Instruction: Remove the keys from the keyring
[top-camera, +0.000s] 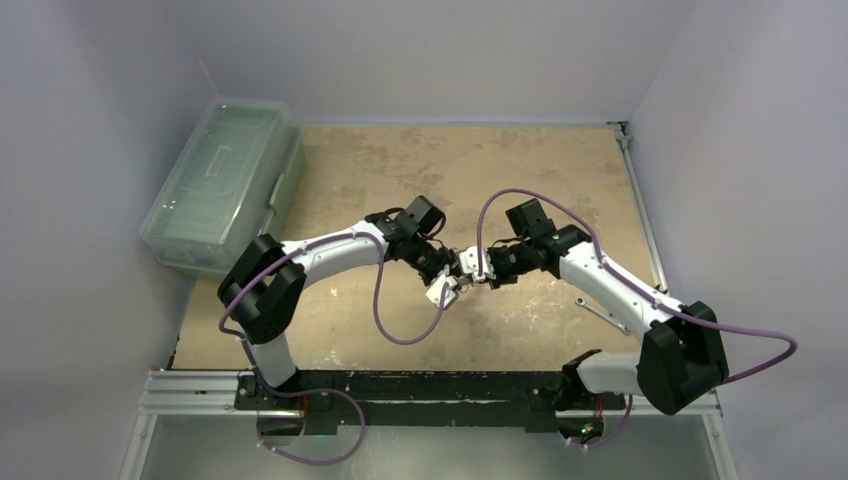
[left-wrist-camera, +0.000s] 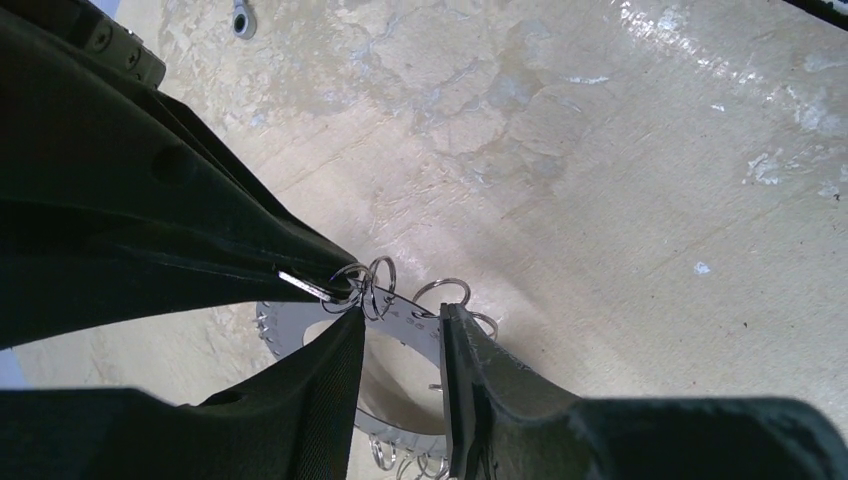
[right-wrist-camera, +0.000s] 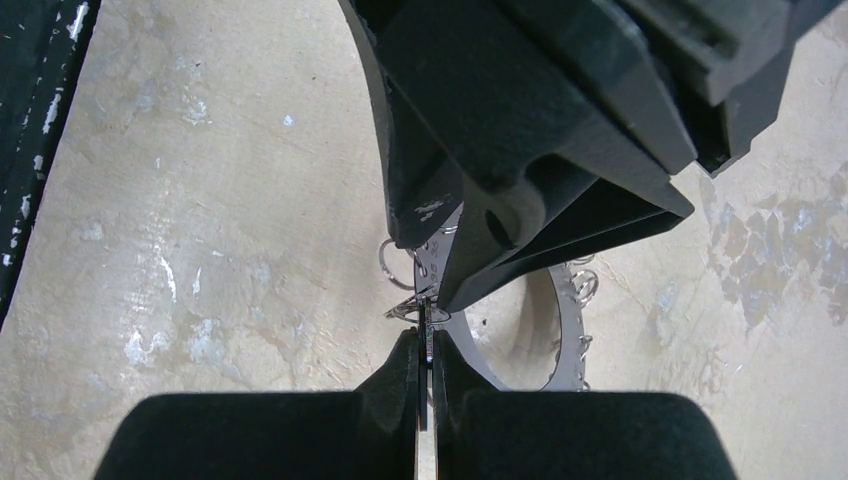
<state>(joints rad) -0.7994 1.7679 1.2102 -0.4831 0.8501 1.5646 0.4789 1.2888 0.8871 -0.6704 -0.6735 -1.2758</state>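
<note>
Right pincer (right-wrist-camera: 425, 350): two matte black, wedge-shaped fingers, pressed together on a key (right-wrist-camera: 425, 318), a thin flat strip of bright metal seen edge-on between the pads. Small split rings (left-wrist-camera: 380, 272): fine silvery wire loops, clustered where the key meets the band and spaced further along its rim. Keyring (right-wrist-camera: 565, 330): a broad, flat silvery hoop pierced with small holes, toothed along part of its outer edge, hung with more wire loops. It is between the two pincers near the middle of the worktop, with a soft shadow on the surface below. Left pincer (left-wrist-camera: 400, 322): black, with textured pads and one fingertip scuffed pale. Its fingers stand partly apart, one inside the hoop and one outside, straddling the band just beside the key. Worktop (left-wrist-camera: 600, 150): pale tan board, mottled and blotchy, with scratches, glossy patches and white flecks. Spanner (top-camera: 603, 316): slim silvery metal with a ring end, lying flat near the right arm, well apart from the hoop. Storage box (top-camera: 222, 180): translucent greenish plastic, rectangular with rounded corners and a ribbed lid, at the far left edge of the worktop. Arms: white shells with black joints, trailing purple cables.
</note>
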